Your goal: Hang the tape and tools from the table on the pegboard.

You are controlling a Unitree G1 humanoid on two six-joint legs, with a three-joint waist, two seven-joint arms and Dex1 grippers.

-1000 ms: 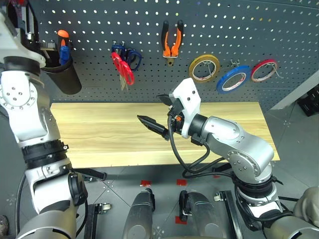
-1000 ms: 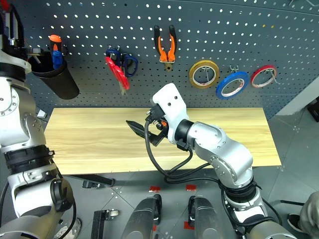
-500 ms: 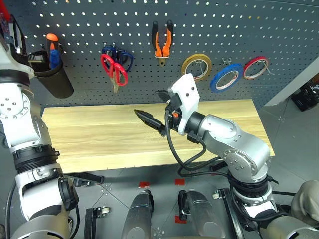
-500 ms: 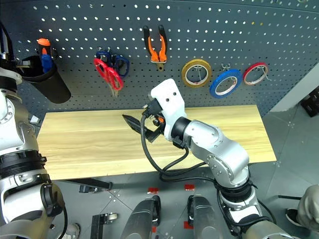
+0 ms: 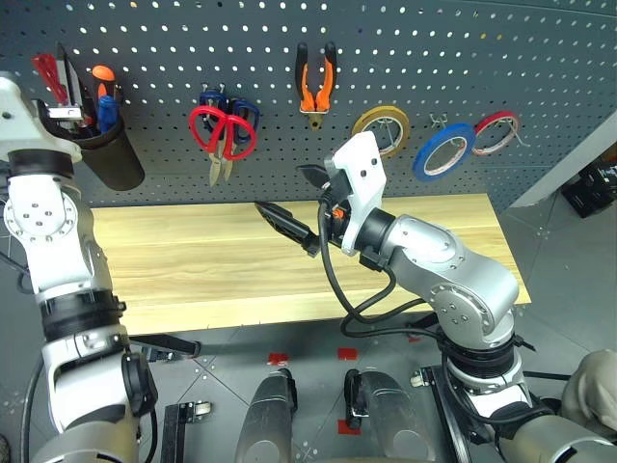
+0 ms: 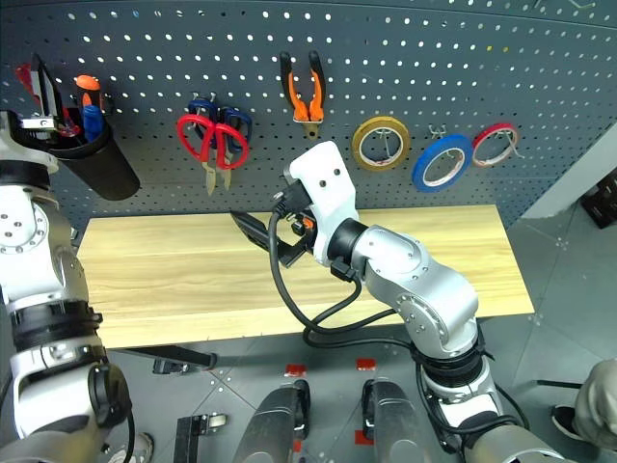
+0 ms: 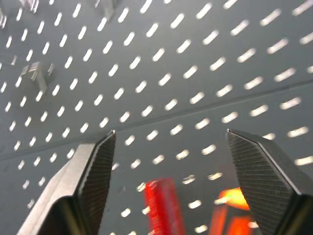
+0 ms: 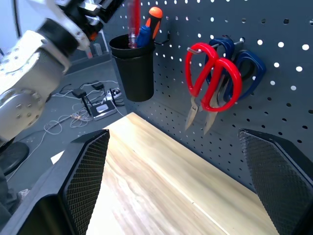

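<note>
On the pegboard [image 5: 482,58] hang the red-handled scissors [image 5: 222,130], the orange-and-black pliers [image 5: 315,82] and the blue tape [image 5: 443,151]. The red-handled screwdriver [image 8: 133,17] stands in the black cup [image 5: 114,159] at the board's left end. My left gripper [image 7: 170,132] is just above the cup, open, with the red handle [image 7: 161,205] below and between its fingers. My right gripper [image 5: 280,188] hovers open and holding nothing over the middle of the table [image 5: 193,260], pointing left toward the scissors.
Blue-handled scissors [image 5: 241,111] hang behind the red ones. An orange-and-blue tool [image 5: 101,96] shares the cup. A yellow tape roll [image 5: 381,130] and a thin red roll [image 5: 496,130] flank the blue tape. A bare metal hook [image 7: 36,73] sits on the board.
My left gripper has opened and sunk slightly at the cup, letting go of the red screwdriver. The camera has shifted. The right gripper has stayed put.
</note>
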